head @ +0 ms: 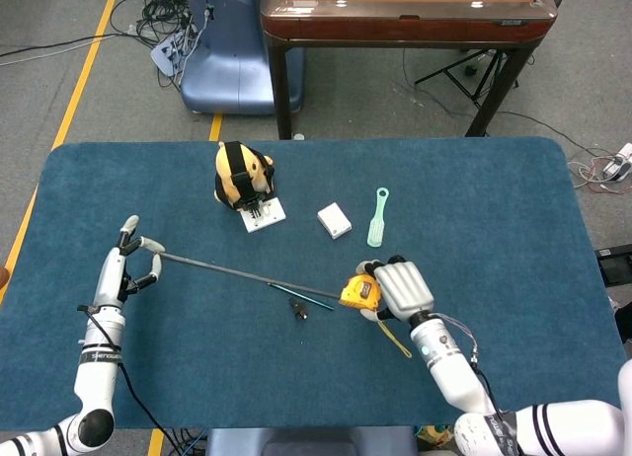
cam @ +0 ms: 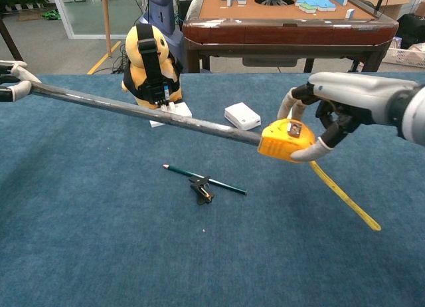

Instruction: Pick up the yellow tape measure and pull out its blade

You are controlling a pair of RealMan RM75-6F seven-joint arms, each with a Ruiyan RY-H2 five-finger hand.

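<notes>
Left robot hand [head: 126, 264] pinching, arm outstretched; right robot hand [head: 399, 289] curled, gripping.
</notes>
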